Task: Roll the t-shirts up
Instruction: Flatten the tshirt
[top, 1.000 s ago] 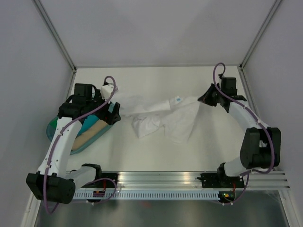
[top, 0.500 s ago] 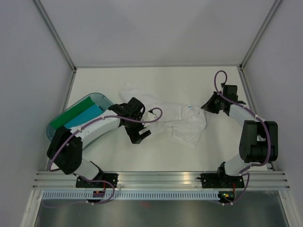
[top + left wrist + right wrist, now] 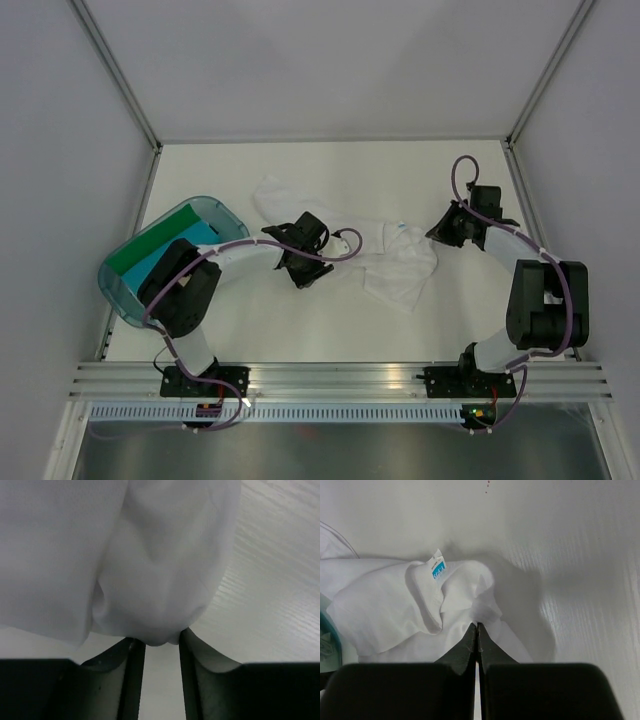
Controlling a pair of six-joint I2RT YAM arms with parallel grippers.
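A crumpled white t-shirt [image 3: 400, 262] lies across the middle of the table, its blue neck label [image 3: 437, 571] facing up. My right gripper [image 3: 477, 625] is shut on a pinch of the shirt's cloth at its right end [image 3: 441, 231]. My left gripper [image 3: 304, 270] is low over the shirt's left part. Its jaws stand apart, and a rounded fold of white cloth [image 3: 160, 605] sits between the fingertips [image 3: 159, 640]. Green [image 3: 150, 245] and turquoise [image 3: 192, 238] rolls lie in the tub at the left.
The translucent teal tub [image 3: 118, 291] sits at the table's left edge, beside the left arm. White walls enclose the table at the back and on both sides. A metal rail [image 3: 340, 378] runs along the near edge.
My left arm has swung from above the tub to the shirt's left part, and its jaws have narrowed round a fold. The right gripper has stayed shut on the shirt, which has bunched up.
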